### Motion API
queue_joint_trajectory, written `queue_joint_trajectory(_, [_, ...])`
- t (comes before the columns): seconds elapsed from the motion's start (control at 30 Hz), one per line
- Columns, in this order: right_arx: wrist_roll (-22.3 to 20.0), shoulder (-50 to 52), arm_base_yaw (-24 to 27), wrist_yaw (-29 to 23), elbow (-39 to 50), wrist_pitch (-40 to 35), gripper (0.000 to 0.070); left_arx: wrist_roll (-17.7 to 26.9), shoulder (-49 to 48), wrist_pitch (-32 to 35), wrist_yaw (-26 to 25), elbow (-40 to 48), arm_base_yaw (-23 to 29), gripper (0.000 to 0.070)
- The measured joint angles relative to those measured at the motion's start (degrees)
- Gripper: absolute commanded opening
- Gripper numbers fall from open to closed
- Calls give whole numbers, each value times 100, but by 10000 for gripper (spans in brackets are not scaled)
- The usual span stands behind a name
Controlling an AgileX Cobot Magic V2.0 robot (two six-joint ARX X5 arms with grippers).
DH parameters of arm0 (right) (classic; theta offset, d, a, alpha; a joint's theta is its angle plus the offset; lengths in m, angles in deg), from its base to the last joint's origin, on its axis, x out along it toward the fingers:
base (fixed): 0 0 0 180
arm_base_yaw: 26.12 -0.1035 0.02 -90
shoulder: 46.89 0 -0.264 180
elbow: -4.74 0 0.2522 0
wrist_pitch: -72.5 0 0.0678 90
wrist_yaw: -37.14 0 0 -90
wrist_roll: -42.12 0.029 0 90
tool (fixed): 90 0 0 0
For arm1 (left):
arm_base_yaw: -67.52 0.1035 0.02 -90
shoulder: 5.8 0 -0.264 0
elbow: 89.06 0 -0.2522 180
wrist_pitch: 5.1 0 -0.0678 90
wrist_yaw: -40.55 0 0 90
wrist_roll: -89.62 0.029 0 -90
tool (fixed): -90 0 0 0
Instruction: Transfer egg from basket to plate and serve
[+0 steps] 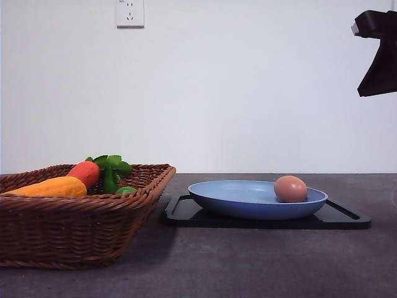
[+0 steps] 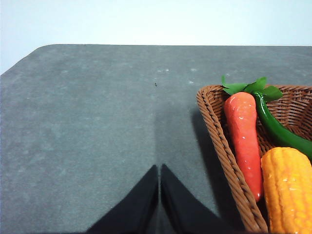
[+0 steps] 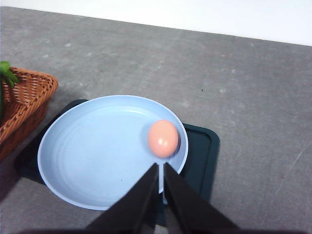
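The light brown egg [image 1: 290, 189] [image 3: 163, 138] lies inside the light blue plate [image 1: 242, 202] [image 3: 92, 156], near its right rim. At the left stands the dark brown wicker basket [image 1: 74, 230] [image 2: 219, 141] [image 3: 24, 97]. My right gripper [image 3: 161, 165] hangs high in front of the plate, well short of the egg, shut with nothing in it. Part of my right arm [image 1: 378, 53] shows high at the right. Over bare table beside the basket's corner, my left gripper [image 2: 159, 168] is shut and empty.
The plate rests on a flat black tray [image 1: 347, 217] [image 3: 200, 156]. In the basket lie a red-orange carrot [image 1: 85, 172] [image 2: 243, 136], a yellow corn cob [image 1: 49, 187] [image 2: 287, 190] and a green pepper [image 2: 278, 129]. Grey tabletop stretches left of the basket and right of the tray.
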Motion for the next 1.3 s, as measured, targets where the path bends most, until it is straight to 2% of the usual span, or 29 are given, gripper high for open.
queue_joint_trajectory(0.37, [-6,50,1,-8,0,44,0,-1,0,0,0,0,0,0])
queue_joint_trajectory(0.5, [-263,650,135,-228,0,168,0,0,0,0,2,0,0,0])
queue_joint_trajectory(0.6, [-529,1272,509,-59,77,131,0,0,0,0,0,0,0,0])
queue_joint_trajectory(0.8, [-724,2468,1667,1160,624,138,0,-2,0,0,0,0,0,0])
queue_joint_trajectory(1.0, [-765,3408,2633,1436,1232,125,0,-1,0,0,0,0,0,0])
queue_joint_trajectory(1.13, [-767,3713,2879,1659,1663,133,0,0,0,0,0,0,0,0])
queue_joint_trajectory(1.3, [-753,3722,2929,1676,2045,170,0,-2,0,0,0,0,0,0])
